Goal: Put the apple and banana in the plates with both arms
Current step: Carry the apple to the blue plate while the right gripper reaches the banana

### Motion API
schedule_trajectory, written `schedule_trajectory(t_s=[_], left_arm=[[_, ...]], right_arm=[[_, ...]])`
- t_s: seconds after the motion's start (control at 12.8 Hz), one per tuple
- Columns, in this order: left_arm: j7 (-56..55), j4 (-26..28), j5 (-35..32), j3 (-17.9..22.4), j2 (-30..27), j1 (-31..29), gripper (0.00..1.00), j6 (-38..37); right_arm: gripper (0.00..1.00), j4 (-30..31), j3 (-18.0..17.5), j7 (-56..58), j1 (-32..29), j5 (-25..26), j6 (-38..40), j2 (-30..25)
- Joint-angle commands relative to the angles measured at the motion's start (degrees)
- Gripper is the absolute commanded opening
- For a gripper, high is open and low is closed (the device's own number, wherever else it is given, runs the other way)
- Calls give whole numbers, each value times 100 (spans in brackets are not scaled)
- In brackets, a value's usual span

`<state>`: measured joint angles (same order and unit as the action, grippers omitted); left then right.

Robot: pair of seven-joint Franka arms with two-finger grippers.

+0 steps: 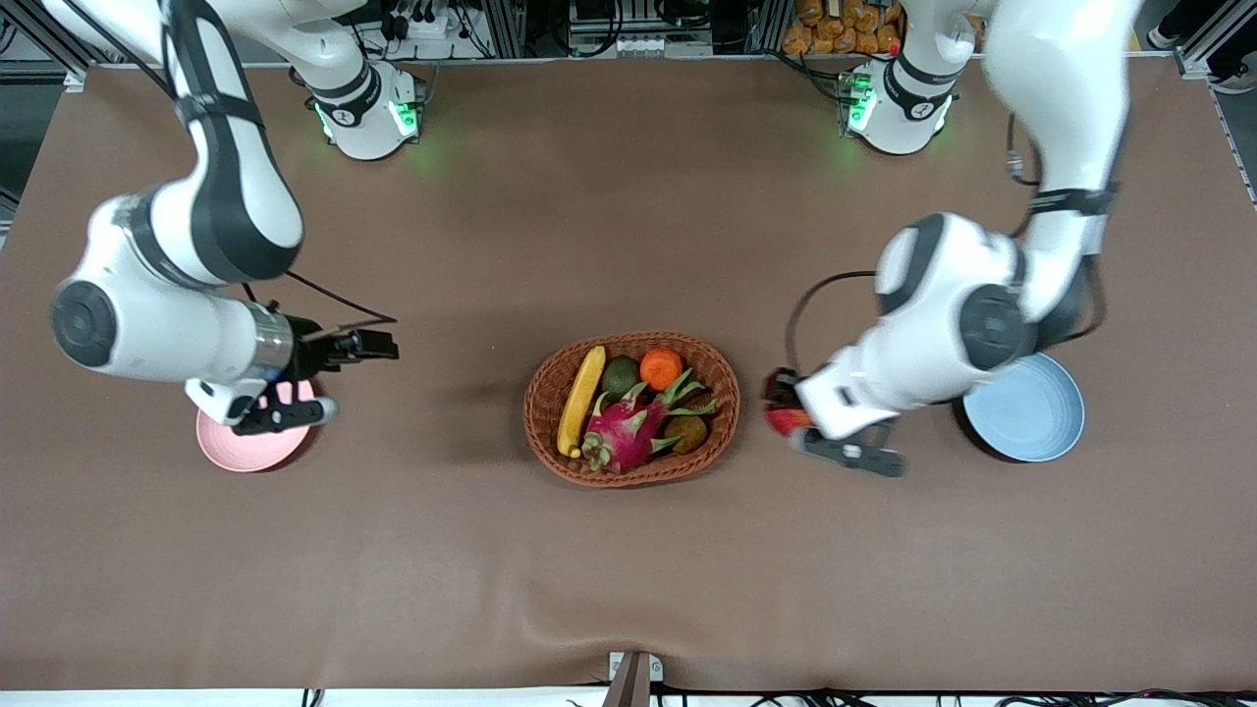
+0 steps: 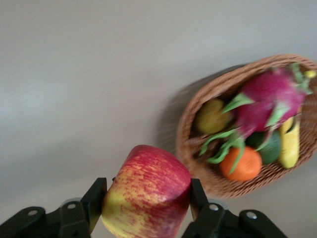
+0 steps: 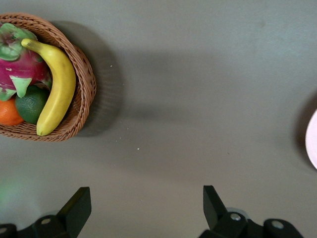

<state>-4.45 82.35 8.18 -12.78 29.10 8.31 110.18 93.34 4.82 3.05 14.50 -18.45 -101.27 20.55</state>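
My left gripper point(image 1: 783, 405) is shut on the red and yellow apple point(image 1: 787, 422) and holds it above the table, between the wicker basket point(image 1: 537, 417) and the light blue plate point(image 1: 1031, 417). In the left wrist view the apple point(image 2: 148, 198) sits between both fingers point(image 2: 95, 198). The yellow banana point(image 1: 579, 401) lies in the basket at the right arm's end; it also shows in the right wrist view point(image 3: 57, 87). My right gripper point(image 1: 378, 346) is open and empty above the table beside the pale pink plate point(image 1: 236, 452), with its fingers point(image 3: 79, 203) wide apart. Both plates are empty.
The basket also holds a magenta dragon fruit point(image 1: 624, 432), an orange point(image 1: 661, 368), a green fruit point(image 1: 620, 375) and a brownish fruit point(image 1: 685, 432). The left arm's elbow hangs over part of the blue plate. Brown tabletop surrounds the basket.
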Motion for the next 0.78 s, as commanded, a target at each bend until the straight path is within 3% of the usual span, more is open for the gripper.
schedule_trajectory(t_s=[0.0, 0.23, 0.55, 0.7], left_arm=[[6, 132, 44, -23, -203, -416, 0, -470], [6, 124, 26, -5, -203, -619, 0, -497], [15, 53, -141, -5, -274, -970, 0, -497], [111, 53, -568, -14, -405, -1076, 0, -497]], right_arm=[[100, -10, 45, -110, 210, -133, -41, -25], [100, 176, 45, -811, 657, -142, -699, 28], [100, 123, 45, -1710, 1265, -142, -2157, 791], [100, 70, 45, -2182, 1536, -142, -2728, 1134]])
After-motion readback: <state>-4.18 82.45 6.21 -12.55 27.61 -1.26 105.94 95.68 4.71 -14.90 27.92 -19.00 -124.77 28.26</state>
